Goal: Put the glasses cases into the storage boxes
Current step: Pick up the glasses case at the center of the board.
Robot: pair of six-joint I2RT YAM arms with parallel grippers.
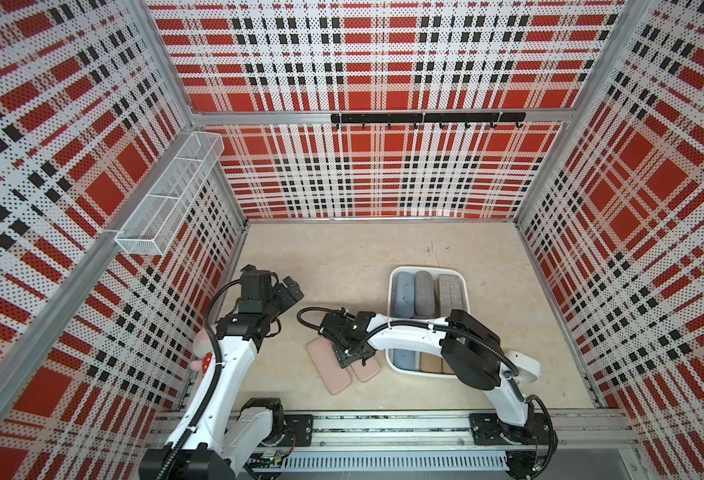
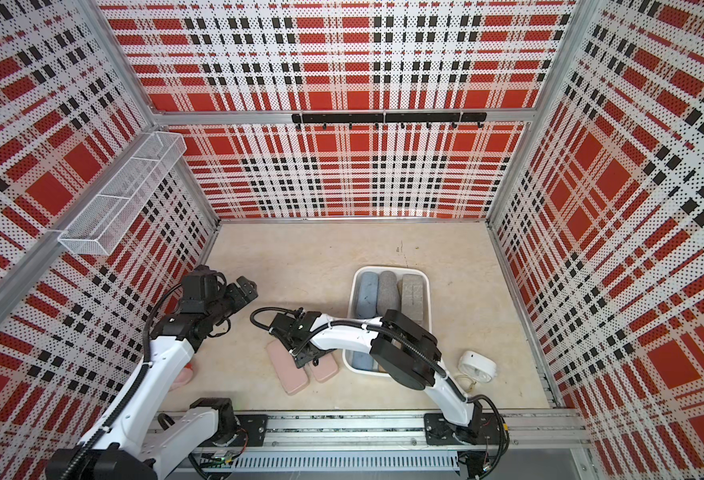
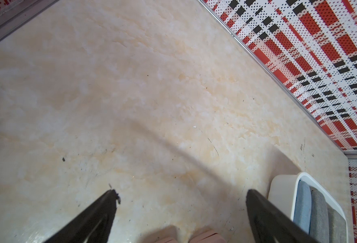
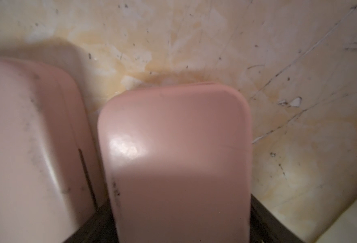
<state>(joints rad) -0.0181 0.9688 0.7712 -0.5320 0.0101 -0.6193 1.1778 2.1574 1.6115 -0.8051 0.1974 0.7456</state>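
Plainly flat, glossy, round-cornered pink case (image 4: 174, 160)

The left gripper's (image 3: 181, 191) black fingers (image 3: 93, 216) stood wide apart above the beige table (image 3: 131, 94). Between them showed the ends of a pink case (image 3: 205, 237) and a second pink case (image 3: 167, 239). Just beside one finger sat a white tray (image 3: 282, 183) holding a blue case (image 3: 302, 206) and two grey cases (image 3: 318, 212). A plaid wall (image 3: 320, 52) edged the table.

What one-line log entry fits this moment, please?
right gripper: closing on flat pink rectangular case | left gripper: spread, empty | white plastic tray: partly filled
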